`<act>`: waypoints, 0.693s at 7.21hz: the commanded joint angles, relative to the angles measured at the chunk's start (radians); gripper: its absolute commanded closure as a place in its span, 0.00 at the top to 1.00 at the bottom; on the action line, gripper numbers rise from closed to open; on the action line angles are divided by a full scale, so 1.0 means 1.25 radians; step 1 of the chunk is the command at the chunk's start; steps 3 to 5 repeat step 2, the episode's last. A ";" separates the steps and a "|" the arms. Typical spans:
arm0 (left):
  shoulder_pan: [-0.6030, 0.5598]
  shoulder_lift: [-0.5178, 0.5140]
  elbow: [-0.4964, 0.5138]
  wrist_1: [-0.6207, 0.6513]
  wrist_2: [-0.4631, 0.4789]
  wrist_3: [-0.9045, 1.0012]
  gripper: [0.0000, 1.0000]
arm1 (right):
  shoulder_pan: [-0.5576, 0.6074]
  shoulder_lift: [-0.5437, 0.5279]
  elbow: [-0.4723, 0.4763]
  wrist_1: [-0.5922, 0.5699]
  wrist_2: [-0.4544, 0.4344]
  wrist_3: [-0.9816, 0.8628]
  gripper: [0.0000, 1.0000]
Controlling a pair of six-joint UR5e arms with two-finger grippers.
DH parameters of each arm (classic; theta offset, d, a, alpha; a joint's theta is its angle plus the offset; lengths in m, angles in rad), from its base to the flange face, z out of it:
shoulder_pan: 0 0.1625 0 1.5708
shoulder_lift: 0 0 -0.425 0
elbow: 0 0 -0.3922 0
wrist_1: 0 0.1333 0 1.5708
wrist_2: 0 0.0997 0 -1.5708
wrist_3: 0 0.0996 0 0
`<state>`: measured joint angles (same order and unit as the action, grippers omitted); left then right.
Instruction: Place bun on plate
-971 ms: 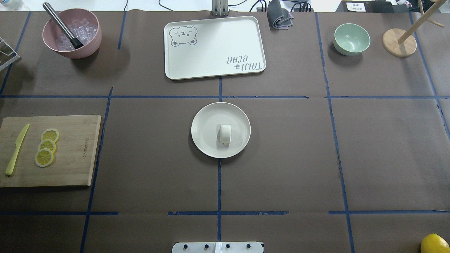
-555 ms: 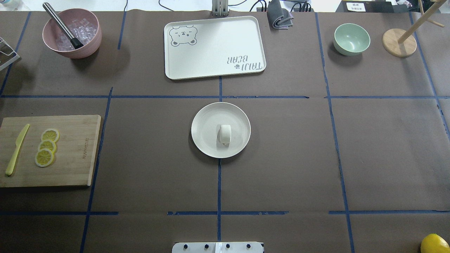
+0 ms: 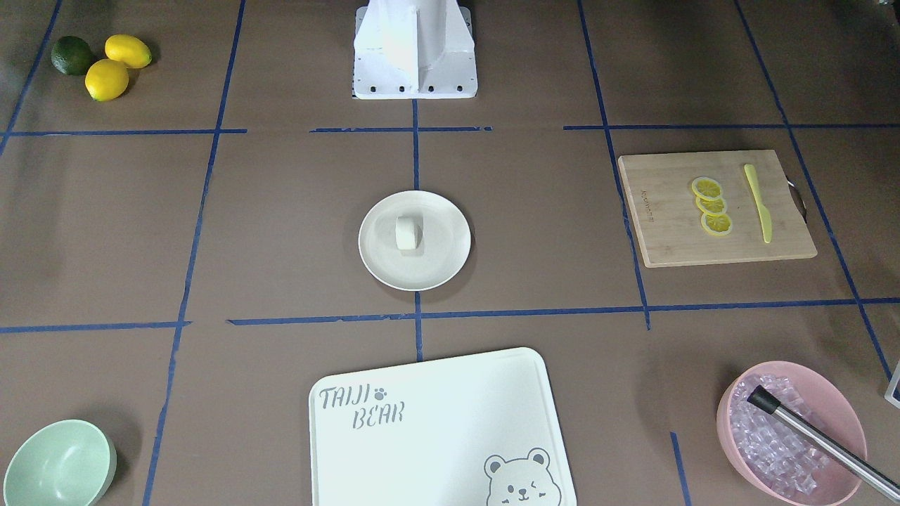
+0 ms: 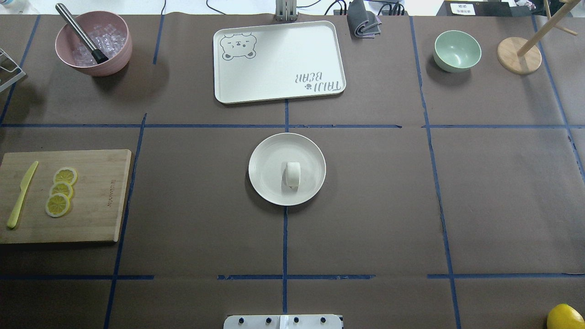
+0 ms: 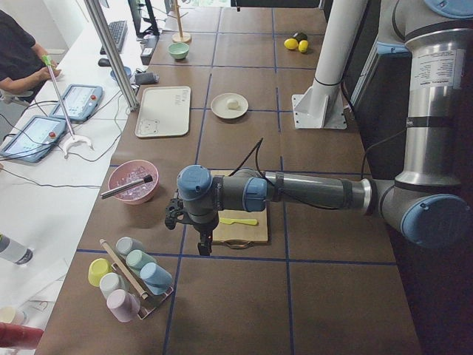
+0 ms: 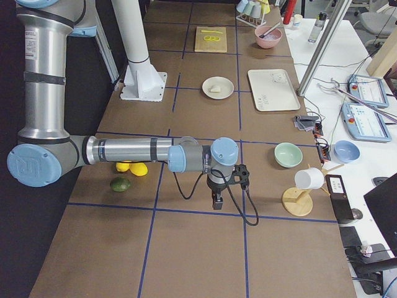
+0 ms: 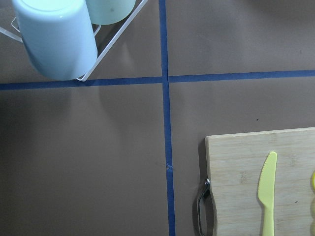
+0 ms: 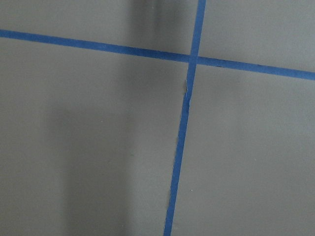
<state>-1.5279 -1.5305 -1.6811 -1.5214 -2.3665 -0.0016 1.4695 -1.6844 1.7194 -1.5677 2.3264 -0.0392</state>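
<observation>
Bun [image 4: 292, 174] lies on the plate [image 4: 267, 153], just 5 o'clock of its centre in the overhead view. It looks light, soft and smooth, so a gentle pinch across its sides should suit. The plate's rim is low, with open table around it. Left gripper [image 5: 202, 246] and right gripper [image 6: 216, 202] hang far off; I cannot tell their spread.

A robotics lab: tape-gridded table [image 4: 502, 183], control tablets [image 5: 77, 102] alongside.

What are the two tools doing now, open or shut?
Left tool: cannot tell, it shows only from the side.
Right tool: cannot tell, same reason.
</observation>
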 commanded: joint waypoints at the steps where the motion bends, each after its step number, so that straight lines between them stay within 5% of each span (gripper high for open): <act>1: 0.000 0.009 0.002 0.000 0.006 0.000 1.00 | -0.004 -0.006 0.011 0.000 -0.003 -0.018 1.00; 5: 0.000 0.011 0.005 0.002 0.006 0.000 1.00 | -0.001 0.000 0.011 -0.017 -0.006 -0.018 1.00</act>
